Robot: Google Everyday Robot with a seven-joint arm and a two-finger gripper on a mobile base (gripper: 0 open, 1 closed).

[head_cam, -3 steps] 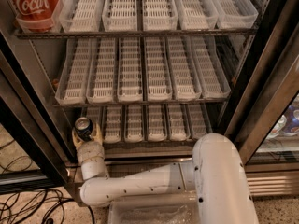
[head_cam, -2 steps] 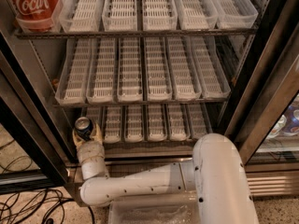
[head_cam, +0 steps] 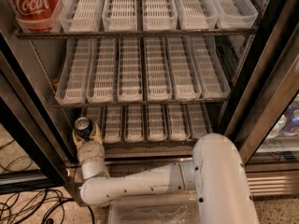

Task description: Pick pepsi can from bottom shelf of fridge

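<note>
Plainly, the claw (head_cam: 86, 134) is gripping the can (head_cam: 83, 124), one finger pressing against each side; the can is standing upright at the left front end of the bottom shelf (head_cam: 155, 125), at about 8 o'clock in the view, inside the fridge (head_cam: 25, 125); the arm (head_cam: 140, 183) is reaching in from 5 o'clock; a red container (head_cam: 32, 6) is sitting at 11 o'clock, well apart. The can is likely handling as light and fairly stiff, though thin walls are prone to denting; chilled metal is probably proving slippery; gripping across the mid-body, below the rim, is looking safest.
</note>
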